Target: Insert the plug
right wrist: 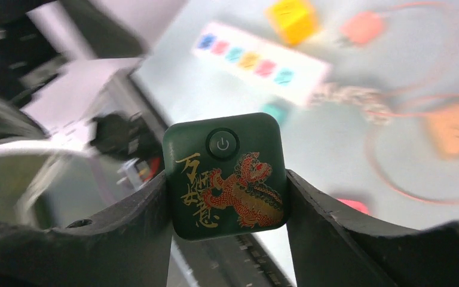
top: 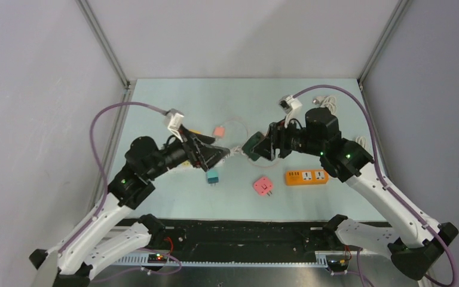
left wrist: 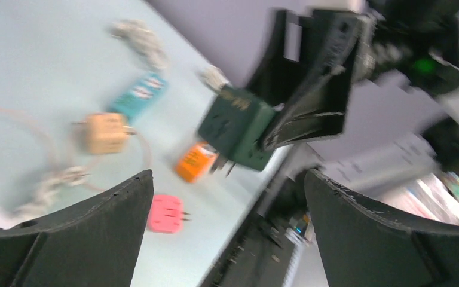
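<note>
Above the middle of the table the right gripper (right wrist: 226, 203) is clamped on the green plug (left wrist: 236, 128), its fingers pressing two opposite sides so that the dragon-printed face with the power button looks back at its own wrist camera. The left gripper (top: 215, 156) sits just beside it, facing it, jaws apart and empty. From the left wrist, short prongs show at the plug's lower edge, pointing away from the right wrist – roughly toward the table. An orange power strip (top: 306, 177) lies on the table nearer the right arm's base; a white strip (right wrist: 260, 60) lies on the far side of the plug, toward the left arm. Which socket is meant I cannot tell, but the right arm is the one carrying the plug.
</note>
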Robot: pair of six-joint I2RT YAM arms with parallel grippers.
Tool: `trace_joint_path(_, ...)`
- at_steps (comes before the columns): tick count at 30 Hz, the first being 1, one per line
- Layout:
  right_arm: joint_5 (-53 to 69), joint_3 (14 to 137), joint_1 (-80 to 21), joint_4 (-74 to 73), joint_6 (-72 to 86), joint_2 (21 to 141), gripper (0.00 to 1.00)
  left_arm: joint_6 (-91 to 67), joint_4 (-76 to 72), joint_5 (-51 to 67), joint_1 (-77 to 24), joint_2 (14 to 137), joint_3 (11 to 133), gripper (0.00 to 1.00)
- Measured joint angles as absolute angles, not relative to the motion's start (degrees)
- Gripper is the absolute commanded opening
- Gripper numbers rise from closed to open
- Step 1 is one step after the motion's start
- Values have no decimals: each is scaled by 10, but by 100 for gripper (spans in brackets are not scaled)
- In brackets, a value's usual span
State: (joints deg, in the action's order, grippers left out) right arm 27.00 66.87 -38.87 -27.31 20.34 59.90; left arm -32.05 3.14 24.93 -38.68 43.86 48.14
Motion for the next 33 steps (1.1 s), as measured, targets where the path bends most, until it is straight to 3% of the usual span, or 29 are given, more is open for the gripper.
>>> trace_joint_path(6,15,668,-360,-310,175,604,0,-305,125,15,-387,361,461,100)
trace_joint_path(11,-100,630,-304,-250,143,660,0,-305,146,-34,-387,364,440,100)
trace_joint_path(26,-110,578,-158,-22,4,850,0,-299,173,-44,-387,393,408,100)
trace_joint_path(33,-80,578,-133,-16,-11,887,0,-295,173,-45,-387,399,408,100)
